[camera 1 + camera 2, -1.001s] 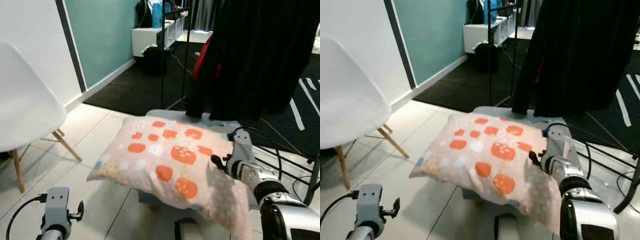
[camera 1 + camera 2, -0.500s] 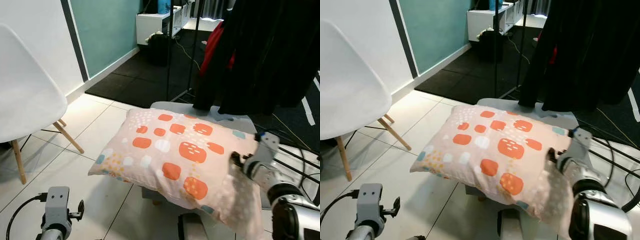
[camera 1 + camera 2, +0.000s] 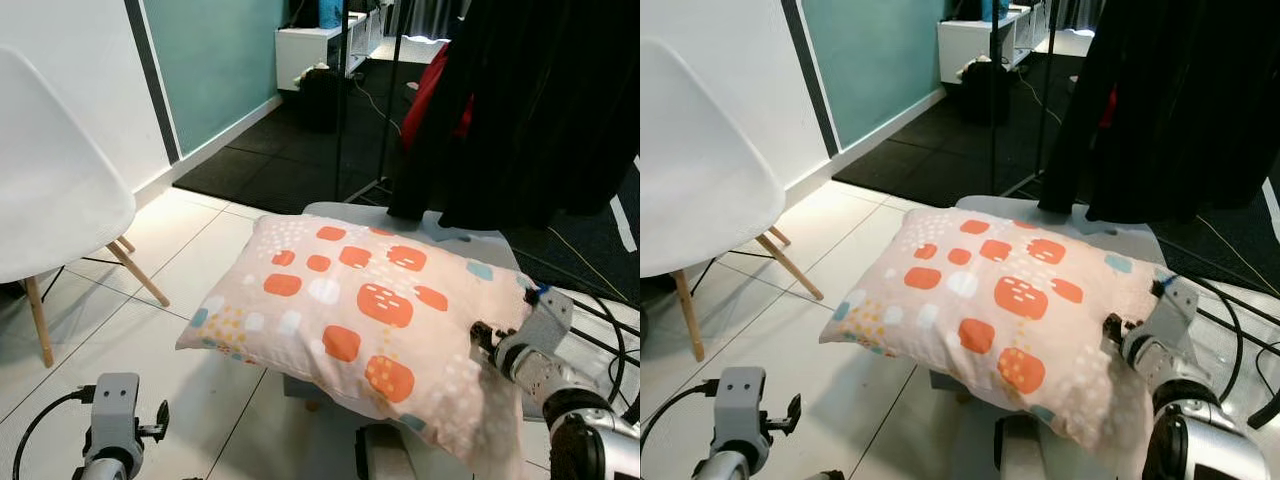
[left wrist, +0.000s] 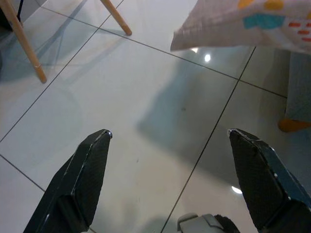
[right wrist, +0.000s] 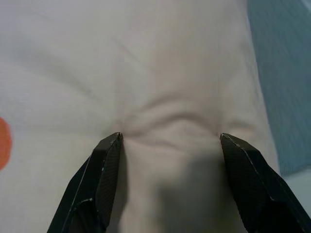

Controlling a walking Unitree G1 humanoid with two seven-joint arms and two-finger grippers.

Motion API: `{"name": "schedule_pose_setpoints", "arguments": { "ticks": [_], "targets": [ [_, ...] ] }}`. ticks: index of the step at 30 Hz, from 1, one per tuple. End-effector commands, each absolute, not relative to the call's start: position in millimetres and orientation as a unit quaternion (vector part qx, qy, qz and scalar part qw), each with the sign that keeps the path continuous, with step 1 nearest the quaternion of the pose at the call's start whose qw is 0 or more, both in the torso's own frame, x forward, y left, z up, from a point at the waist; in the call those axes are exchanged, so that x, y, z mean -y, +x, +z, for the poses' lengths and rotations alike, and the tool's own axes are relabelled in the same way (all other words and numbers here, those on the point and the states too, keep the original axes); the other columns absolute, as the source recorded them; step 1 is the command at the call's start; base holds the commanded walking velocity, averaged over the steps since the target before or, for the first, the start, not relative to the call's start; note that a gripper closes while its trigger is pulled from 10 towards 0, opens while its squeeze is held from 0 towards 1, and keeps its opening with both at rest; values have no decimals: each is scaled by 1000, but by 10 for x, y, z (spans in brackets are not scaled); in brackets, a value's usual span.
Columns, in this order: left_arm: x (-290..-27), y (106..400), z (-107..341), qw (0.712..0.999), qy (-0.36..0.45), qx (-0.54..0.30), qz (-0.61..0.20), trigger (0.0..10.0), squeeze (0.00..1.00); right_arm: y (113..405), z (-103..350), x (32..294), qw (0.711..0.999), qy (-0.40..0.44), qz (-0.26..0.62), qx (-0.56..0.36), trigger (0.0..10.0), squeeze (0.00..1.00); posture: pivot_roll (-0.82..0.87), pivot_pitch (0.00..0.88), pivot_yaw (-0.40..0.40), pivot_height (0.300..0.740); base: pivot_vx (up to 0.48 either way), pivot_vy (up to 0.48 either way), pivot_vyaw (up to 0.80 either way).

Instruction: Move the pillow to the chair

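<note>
Over the last second the right arm has slid down the pillow's near right corner, and it now reaches in low from the robot's right side with its wrist bent toward the fabric. The right gripper (image 5: 169, 138) has its two black fingers spread wide, their tips pressed into the pillow (image 3: 360, 320) so that the cloth puckers into small creases between them. It looks like a push into the fabric, though from the head views I cannot be sure any cloth is pinched. The pillow, pale pink with orange and white patches, stretches ahead and to the left of that gripper, lying on a low grey stool (image 3: 470, 245). Dark clothes (image 3: 540, 110) hang on a rack just beyond it. The left gripper (image 4: 170, 165) hangs low over the tiled floor (image 4: 121, 97), fingers apart and holding nothing. The white chair (image 3: 50, 190) stands well off to its left, clear of the pillow.
</note>
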State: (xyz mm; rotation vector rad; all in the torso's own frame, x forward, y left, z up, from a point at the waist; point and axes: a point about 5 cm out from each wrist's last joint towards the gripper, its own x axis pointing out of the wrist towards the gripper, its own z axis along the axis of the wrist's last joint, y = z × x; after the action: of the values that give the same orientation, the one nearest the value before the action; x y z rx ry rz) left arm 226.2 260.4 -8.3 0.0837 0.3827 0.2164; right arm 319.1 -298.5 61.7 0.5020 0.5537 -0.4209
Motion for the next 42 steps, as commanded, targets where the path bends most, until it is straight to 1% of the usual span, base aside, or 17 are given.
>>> {"name": "schedule_pose_setpoints", "arguments": {
  "ticks": [1, 3, 10, 13, 19, 20, 22, 23, 26, 30, 33, 35, 37, 40, 42],
  "targets": [
    [-2638, 2217, -110, 973, 47, -200, 106, 10000, 0, 3048, 412, 2944, 884, 264, -228, -311, 10000, 0, -144, 61, -5, 430, 0, 0, 0],
    [-2645, 2197, -113, 973, 47, -201, 105, 10000, 0, 2991, 351, 2952, 877, 256, -243, -328, 10000, 0, -140, 71, -4, 421, 0, 0, 0],
    [-2666, 2157, -112, 973, 49, -202, 104, 10000, 0, 2948, 283, 2913, 872, 251, -244, -344, 10000, 0, -133, 94, 5, 396, 0, 0, 0],
    [-2681, 2130, -111, 972, 51, -202, 104, 10000, 0, 2916, 237, 2892, 866, 255, -248, -350, 10000, 0, -125, 110, 13, 396, 0, 0, 0],
    [-2710, 2071, -116, 972, 55, -207, 101, 10000, 0, 2818, 94, 2789, 848, 309, -230, -364, 10000, 0, -113, 132, 24, 396, 0, 0, 0],
    [-2719, 2053, -119, 971, 56, -208, 100, 10000, 0, 2737, 44, 2847, 843, 293, -251, -375, 10000, 0, -110, 137, 26, 396, 0, 0, 0],
    [-2724, 2044, -121, 971, 57, -209, 100, 10000, 0, 2670, 12, 2909, 839, 270, -272, -387, 10000, 0, -110, 137, 26, 396, 0, 0, 0],
    [-2724, 2044, -121, 971, 57, -209, 100, 10000, 0, 2670, 12, 2909, 839, 270, -272, -387, 10000, 0, -110, 137, 26, 396, 0, 0, 0],
    [-2740, 2005, -125, 970, 59, -212, 100, 10000, 0, 2604, 15, 3032, 833, 267, -306, -375, 10000, 0, -107, 150, 30, 396, 0, 0, 0],
    [-2742, 1998, -124, 970, 60, -213, 100, 10000, 0, 2598, 18, 3048, 833, 265, -309, -375, 10000, 0, -107, 150, 30, 396, 0, 0, 0],
    [-2741, 1986, -126, 970, 61, -215, 99, 10000, 0, 2599, 41, 3088, 839, 256, -309, -368, 10000, 0, -108, 157, 32, 396, 0, 0, 0],
    [-2733, 1978, -129, 969, 62, -217, 96, 10000, 0, 2635, 73, 3088, 853, 245, -283, -363, 10000, 0, -108, 157, 28, 396, 0, 0, 0],
    [-2731, 1977, -130, 969, 62, -217, 96, 10000, 0, 2645, 81, 3086, 856, 244, -278, -362, 10000, 0, -108, 157, 28, 396, 0, 0, 0],
    [-2723, 1978, -131, 969, 61, -217, 96, 10000, 0, 2641, 106, 3134, 853, 243, -293, -357, 10000, 0, -112, 155, 21, 396, 0, 0, 0],
    [-2712, 1985, -130, 970, 61, -217, 96, 10000, 0, 2660, 167, 3204, 844, 286, -315, -327, 10000, 0, -122, 153, 13, 396, 0, 0, 0]
  ]
}}
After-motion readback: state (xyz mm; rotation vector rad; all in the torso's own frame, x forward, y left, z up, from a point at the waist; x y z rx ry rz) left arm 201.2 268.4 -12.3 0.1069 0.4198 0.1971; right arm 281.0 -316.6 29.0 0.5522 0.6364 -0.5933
